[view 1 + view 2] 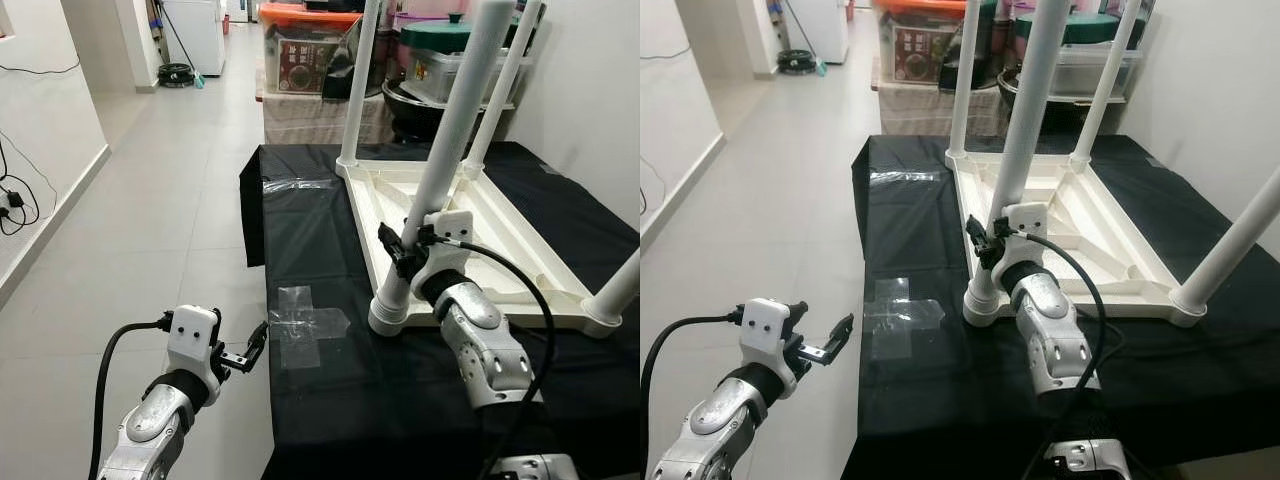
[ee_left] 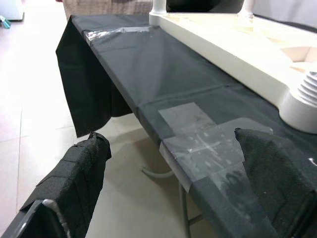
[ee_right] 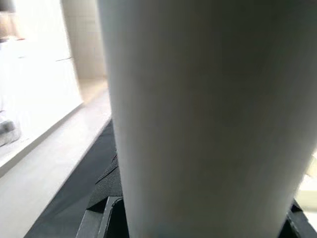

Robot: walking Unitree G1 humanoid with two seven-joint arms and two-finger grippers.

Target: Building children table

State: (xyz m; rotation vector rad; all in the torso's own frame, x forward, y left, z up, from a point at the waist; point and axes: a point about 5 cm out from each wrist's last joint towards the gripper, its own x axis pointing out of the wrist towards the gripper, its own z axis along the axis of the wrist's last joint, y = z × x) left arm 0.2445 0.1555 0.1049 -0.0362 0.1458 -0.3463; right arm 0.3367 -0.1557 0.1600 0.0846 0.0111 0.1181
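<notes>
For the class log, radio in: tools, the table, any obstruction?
Right tool shut on near-left table leg, low by its socket. Left tool open, off the black cloth's edge. Upturned white tabletop, four legs up. Nothing blocking.

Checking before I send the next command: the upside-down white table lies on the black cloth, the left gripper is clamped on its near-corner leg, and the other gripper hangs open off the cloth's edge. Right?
One thing is wrong: the right gripper, not the left, is clamped on the near-corner leg of the upside-down white table, as the left eye view shows. The left gripper hangs open beside the black cloth.
</notes>
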